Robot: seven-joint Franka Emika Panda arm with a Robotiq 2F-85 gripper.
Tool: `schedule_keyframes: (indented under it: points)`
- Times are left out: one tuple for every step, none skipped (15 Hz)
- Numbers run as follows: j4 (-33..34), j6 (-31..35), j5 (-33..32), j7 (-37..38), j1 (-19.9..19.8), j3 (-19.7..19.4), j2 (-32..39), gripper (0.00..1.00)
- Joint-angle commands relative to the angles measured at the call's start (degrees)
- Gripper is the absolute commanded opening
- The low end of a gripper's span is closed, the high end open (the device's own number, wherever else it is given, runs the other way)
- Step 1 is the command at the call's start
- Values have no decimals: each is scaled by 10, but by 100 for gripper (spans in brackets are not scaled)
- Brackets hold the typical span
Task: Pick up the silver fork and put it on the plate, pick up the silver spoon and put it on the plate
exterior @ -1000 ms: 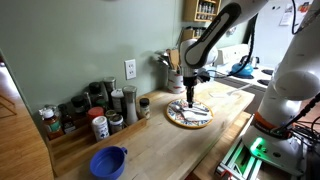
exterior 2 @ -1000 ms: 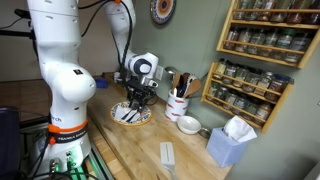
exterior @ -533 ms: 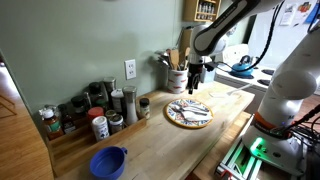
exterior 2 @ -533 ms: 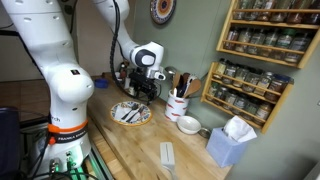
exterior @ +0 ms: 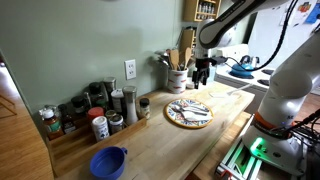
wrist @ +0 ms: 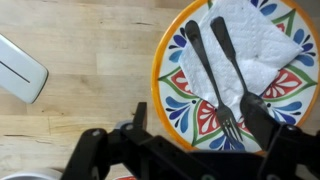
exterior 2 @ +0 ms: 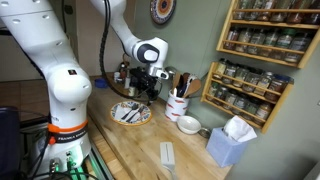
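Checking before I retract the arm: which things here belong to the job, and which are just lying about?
Job: round colourful patterned plate; silver fork lying on it; second silver utensil beside it, head hidden; gripper, fingers apart, empty.
Lying about: blue plastic bowl; cluster of spice jars; white utensil crock; blue tissue box.

On the plate [wrist: 176,62], the silver fork [wrist: 208,72] and silver spoon [wrist: 230,55] lie parallel.

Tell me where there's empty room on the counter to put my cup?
Bare wooden counter lies between the blue round bowl and the colourful round plate. Dark spice jars crowd the wall side, and the plate already holds a silver fork.
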Motion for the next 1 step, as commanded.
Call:
schedule_keyframes:
  points:
    - [-2, -2, -5, -2, 6, -6, -4, 100]
